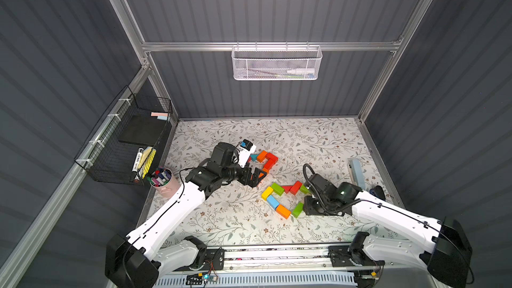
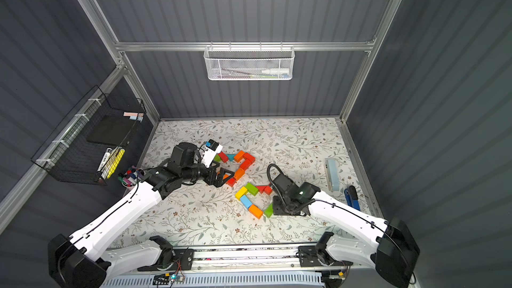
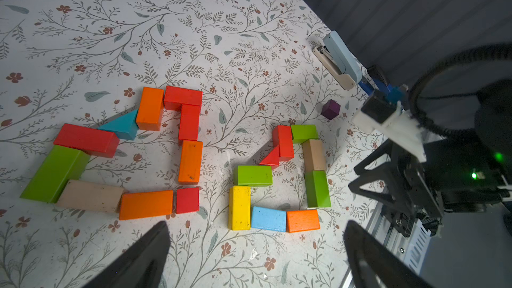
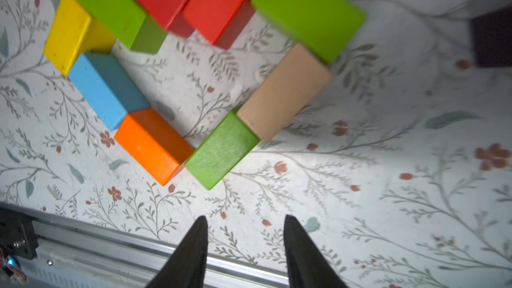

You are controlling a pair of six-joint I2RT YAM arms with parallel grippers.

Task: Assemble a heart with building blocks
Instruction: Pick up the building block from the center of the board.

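Both left end effector (image 3: 256, 227) and right end effector (image 4: 246, 218) gape empty; I'd lift the right straight up, sparing the nearest green brick (image 4: 221, 149).

Both top views looked steeply down from high over the desk (image 1: 235, 223), covering the whole scene. The left wrist camera looked from farther back, past the left tool (image 3: 256, 225), across all the blocks (image 3: 189, 162). The right wrist camera hung close above the blocks just ahead of the right tool (image 4: 246, 217), a cluster both wrist views shared.
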